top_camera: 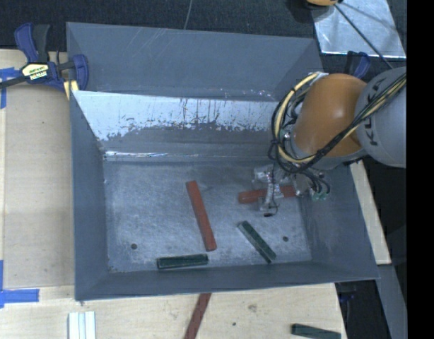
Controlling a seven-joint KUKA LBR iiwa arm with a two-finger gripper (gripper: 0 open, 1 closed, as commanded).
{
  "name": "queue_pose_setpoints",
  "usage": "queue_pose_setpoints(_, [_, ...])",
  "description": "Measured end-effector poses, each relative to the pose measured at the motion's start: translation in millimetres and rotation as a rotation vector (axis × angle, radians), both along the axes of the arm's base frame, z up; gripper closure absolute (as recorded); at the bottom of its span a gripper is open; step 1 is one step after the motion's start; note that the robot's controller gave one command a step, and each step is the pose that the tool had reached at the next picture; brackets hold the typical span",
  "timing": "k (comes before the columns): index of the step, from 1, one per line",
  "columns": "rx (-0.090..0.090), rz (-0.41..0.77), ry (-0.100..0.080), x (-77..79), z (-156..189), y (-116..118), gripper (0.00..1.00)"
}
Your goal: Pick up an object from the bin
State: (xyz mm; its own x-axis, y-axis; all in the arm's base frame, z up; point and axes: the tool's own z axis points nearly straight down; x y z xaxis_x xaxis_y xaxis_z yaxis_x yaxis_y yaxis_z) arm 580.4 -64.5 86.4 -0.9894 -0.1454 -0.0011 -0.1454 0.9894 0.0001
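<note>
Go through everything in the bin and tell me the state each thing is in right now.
Long red-brown stick: lying flat, slanted, loose.
Front green stick: lying flat, loose.
Slanted green stick: lying flat, loose.
Short red-brown piece: lying low, partly hidden under the gripper; held or not, unclear.
gripper: lowered right over the Short red-brown piece.

— What sort of place is this?
— A robotics lab, by the look of it. A grey sheet-metal bin with sloped walls (203,69) sits under a silver robot arm (390,129).
— Anything else?
— A rounded orange cover (330,111) on its wrist, looped with yellow and black cables (282,119).
</note>
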Motion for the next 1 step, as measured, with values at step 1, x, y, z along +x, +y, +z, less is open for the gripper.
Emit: queue_pose_setpoints(1, [0.001,-0.001,0.006,-13.9,47.5,-2.1,1.0])
